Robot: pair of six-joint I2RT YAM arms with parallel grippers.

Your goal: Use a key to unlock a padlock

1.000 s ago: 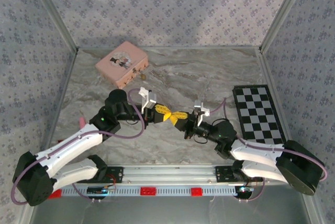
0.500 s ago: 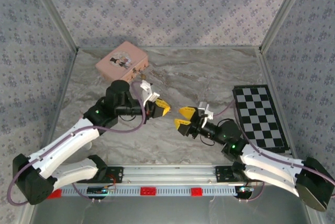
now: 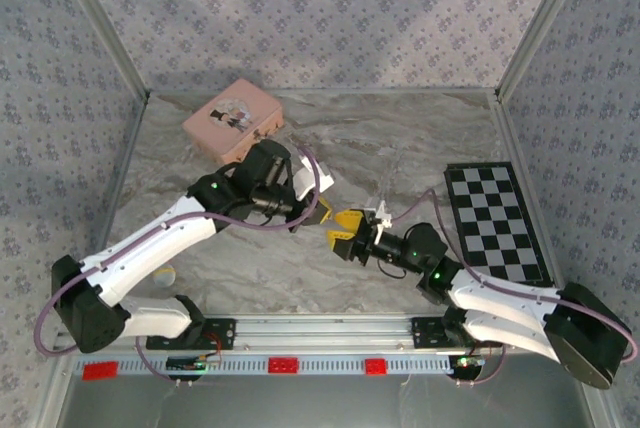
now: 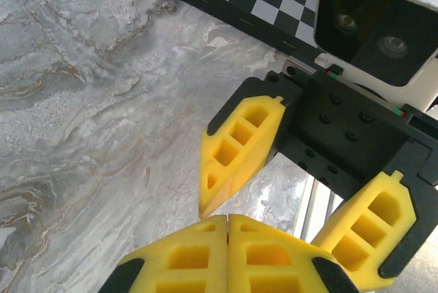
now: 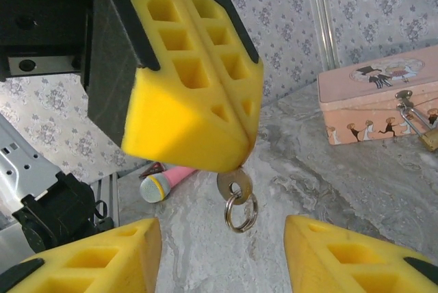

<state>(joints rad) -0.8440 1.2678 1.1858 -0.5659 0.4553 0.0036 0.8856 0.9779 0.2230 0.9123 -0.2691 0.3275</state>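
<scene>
- Reaching in from the left in the top view, the left gripper [image 3: 322, 214] is holding its yellow fingers pressed together at mid-table. Its tips are sitting just beside the right gripper [image 3: 340, 229], whose jaws are standing spread.
- The pink box [image 3: 233, 120] is sitting at the far left of the marble table [image 3: 400, 148], just beyond the left arm's wrist. The checkerboard [image 3: 495, 223] is lying flat at the right, well apart from both grippers.
- In the left wrist view, the left gripper's own fingers are meeting along a closed seam at the bottom. The right gripper is facing them with its fingers parted, one tip nearly touching the closed pair.
- In the right wrist view, the left gripper is pinching the key [image 5: 231, 183]. The key's round head is poking out below the closed pads, and the key ring [image 5: 241, 212] is hanging from it. The right gripper's own fingers are standing wide at the two lower corners, apart from the key.
- The padlock [image 5: 430, 139], brass, is hanging at the front of the pink box at the right edge, partly cut off by the frame. Its silvery shackle is running up to the box's clasp, and it is sitting well apart from the key.
- A pink toy microphone [image 5: 168, 180] is lying on the table behind the key.
</scene>
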